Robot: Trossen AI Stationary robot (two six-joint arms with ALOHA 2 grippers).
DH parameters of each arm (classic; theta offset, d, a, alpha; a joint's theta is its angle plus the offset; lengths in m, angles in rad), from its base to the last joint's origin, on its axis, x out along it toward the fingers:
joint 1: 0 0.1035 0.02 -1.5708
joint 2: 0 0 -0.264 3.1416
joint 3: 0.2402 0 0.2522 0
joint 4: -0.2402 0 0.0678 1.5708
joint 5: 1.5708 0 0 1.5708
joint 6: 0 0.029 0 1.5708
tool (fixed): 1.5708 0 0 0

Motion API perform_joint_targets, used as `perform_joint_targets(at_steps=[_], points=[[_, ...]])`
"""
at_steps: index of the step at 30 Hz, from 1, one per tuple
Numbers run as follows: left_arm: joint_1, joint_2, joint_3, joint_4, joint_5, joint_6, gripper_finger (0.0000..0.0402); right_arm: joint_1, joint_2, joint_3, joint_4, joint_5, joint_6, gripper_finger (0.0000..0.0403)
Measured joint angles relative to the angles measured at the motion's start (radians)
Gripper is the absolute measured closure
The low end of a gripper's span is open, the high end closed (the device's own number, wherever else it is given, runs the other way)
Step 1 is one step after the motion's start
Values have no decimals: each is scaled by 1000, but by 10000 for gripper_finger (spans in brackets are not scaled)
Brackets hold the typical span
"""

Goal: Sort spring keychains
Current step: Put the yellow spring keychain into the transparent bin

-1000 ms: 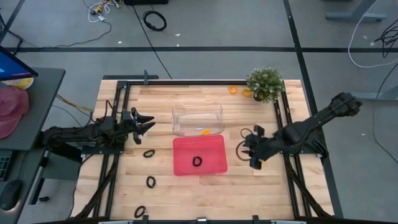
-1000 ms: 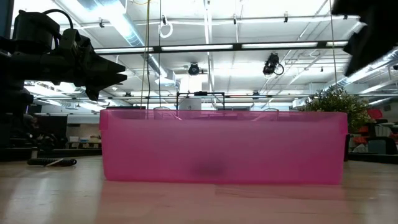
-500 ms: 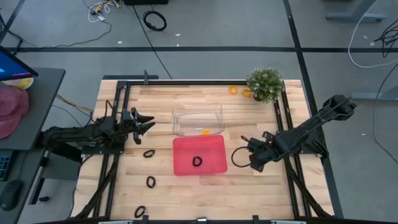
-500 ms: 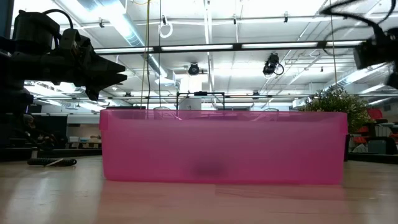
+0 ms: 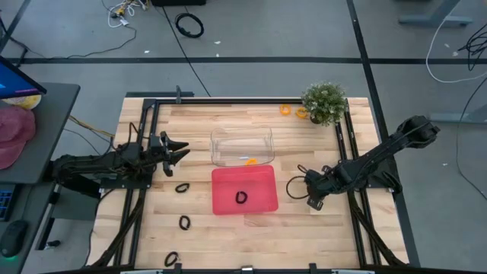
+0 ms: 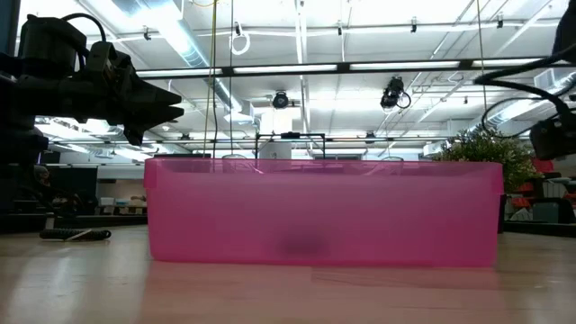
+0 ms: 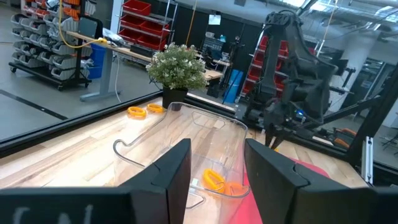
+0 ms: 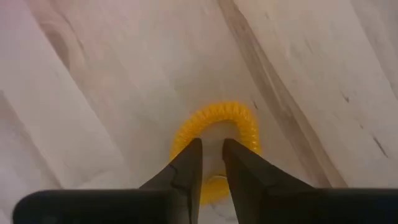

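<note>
An orange spring keychain [image 8: 217, 118] lies flat on the wood, right of the red tray [image 5: 262, 176]. My right gripper [image 5: 310, 200] points down over it, its fingers a slim gap apart [image 8: 212, 165]. A black keychain [image 5: 242, 198] lies in the red tray. Another orange one [image 5: 251, 161] lies in the clear container [image 5: 242, 137]. Two more orange ones [image 5: 285, 109] lie by the plant. Three black ones [image 5: 181, 187] lie on the table's left half. My left gripper [image 5: 181, 150] waits open and level at the left, touching nothing [image 7: 216, 168]. My right gripper comes at the orange keychain from above, pointing down. A bit of the loop's arc [image 8: 214, 185] shows in the slim gap between the two fingers. Whether the fingers touch it I cannot tell. The keychain lies flat on the table.
A potted plant [image 5: 325, 103] stands at the far right corner. Black frame rails [image 5: 346, 152] run along the table's left and right sides. Bare wood lies near the front edge, right of the tray. A large black cable coil [image 5: 190, 25] lies on the floor beyond the table.
My right gripper has come down toward the table right of the red tray, rolling at the wrist as it sank. In the low view the right arm has dropped from the top right corner to lower on the right edge.
</note>
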Motion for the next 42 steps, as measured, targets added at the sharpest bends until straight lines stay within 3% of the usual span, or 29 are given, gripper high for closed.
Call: perform_joint_targets(at_steps=[8,14,21,27,36,42], points=[[0,0,0,-1,0,0,248,-47,-4,21,-26,-38,-83,335],[0,0,0,-1,0,0,248,-74,-4,25,-42,-74,-118,395],[0,0,0,-1,0,0,248,-75,-2,65,-61,-72,-157,400],[0,0,0,-1,0,0,248,-75,-1,174,-70,26,-213,402],[0,0,0,-1,0,0,248,-69,-3,229,-115,34,-206,401],[0,0,0,-1,0,0,248,-69,-3,211,-104,33,-144,368]])
